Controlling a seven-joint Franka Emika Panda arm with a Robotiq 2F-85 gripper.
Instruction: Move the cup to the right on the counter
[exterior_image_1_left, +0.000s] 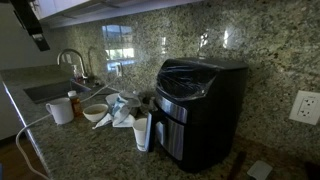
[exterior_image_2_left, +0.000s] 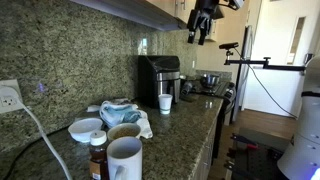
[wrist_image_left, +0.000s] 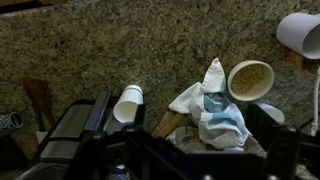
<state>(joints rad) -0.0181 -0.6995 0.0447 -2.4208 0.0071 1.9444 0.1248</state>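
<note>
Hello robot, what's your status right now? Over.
Gripper high over counter, jaws open. Cup untouched near sink. Bottle, bowl, cloth crowd beside it.

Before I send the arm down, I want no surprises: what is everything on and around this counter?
cup: one, white, on the counter near the sink
white bowl: one, beside the cup
tan bowl: one, next to it
bottle: one, brown, by the cup
cloth: one, white-blue, crumpled
tumbler: one, white, beside the appliance
appliance: one, black, by the backsplash
outlets: two, white, wall
fingers: black, high above, holding nothing
</note>
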